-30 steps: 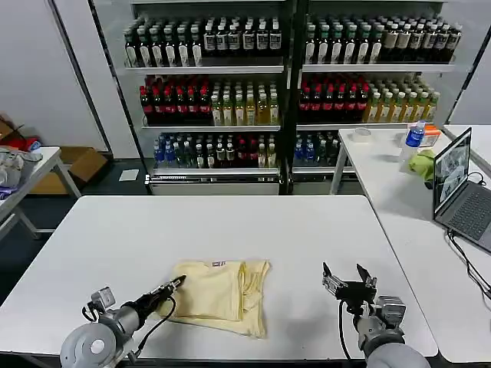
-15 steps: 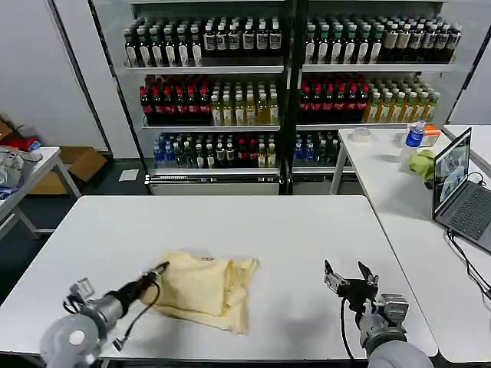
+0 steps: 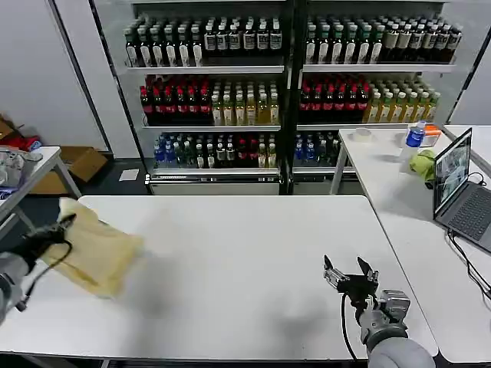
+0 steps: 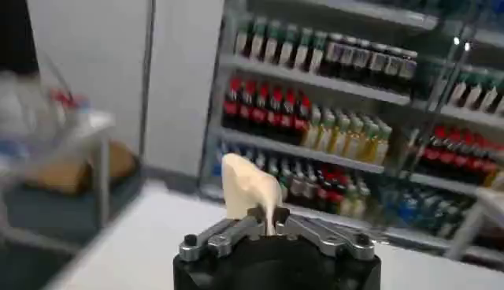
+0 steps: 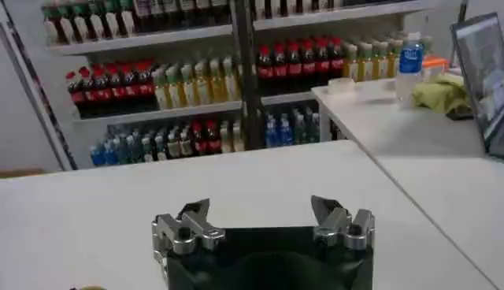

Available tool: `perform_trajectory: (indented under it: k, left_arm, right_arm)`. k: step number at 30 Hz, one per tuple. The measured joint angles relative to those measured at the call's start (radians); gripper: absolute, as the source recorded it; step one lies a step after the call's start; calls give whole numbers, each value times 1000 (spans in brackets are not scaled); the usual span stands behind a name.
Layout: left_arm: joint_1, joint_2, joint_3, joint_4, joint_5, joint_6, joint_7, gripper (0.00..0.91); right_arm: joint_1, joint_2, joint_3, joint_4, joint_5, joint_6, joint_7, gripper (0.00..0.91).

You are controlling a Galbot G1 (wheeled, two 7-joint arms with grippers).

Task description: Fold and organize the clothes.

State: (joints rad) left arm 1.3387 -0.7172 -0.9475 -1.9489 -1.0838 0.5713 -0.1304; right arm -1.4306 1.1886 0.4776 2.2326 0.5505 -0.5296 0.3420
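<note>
Cream T-shirt (image 3: 96, 251), clamped in my left pincer (image 3: 54, 230), has swung off the counter's (image 3: 253, 261) middle to its left edge; my right pincer (image 3: 349, 277) waits spread wide.

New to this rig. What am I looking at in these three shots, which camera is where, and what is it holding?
It is a two-armed robot working at a white table, with drink shelves behind it.

The wide shot comes from a camera on the robot's head, looking forward and down. The other two come from cameras on each wrist, so each shows that arm's own gripper in the foreground.

The left gripper is out at the table's left edge, shut on a folded pale yellow T-shirt, which hangs lifted off the table. In the left wrist shot you see a pinch of that cloth standing up between the closed fingers.

The right gripper waits near the table's front right, open and holding nothing; its wrist shot shows the two fingers spread wide apart.

A side table on the right carries a laptop.
</note>
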Motion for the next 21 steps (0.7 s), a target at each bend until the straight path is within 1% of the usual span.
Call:
perform_trajectory:
  k: [3, 7, 11, 15, 18, 21]
  left_arm:
    - [26, 25, 15, -36, 124, -20, 4, 10]
    - [60, 22, 116, -52, 365, -70, -1, 10]
    - [69, -15, 260, -30, 627, -126, -24, 10]
    - [60, -64, 398, -27, 875, -154, -42, 10]
    - [49, -93, 483, -48, 1011, -161, -44, 10]
    - [46, -112, 555, -82, 1098, -160, -44, 10]
  right_arm:
    - [-9, 1, 7, 3, 0, 0, 0, 907]
    - [-19, 4, 13, 5, -2, 0, 0, 907]
    - [-24, 5, 20, 6, -3, 0, 1, 907]
    - [-29, 4, 25, 7, -4, 0, 4, 907]
    - [-34, 5, 28, 7, -6, 0, 4, 907]
    - [-38, 6, 33, 8, -7, 0, 4, 907]
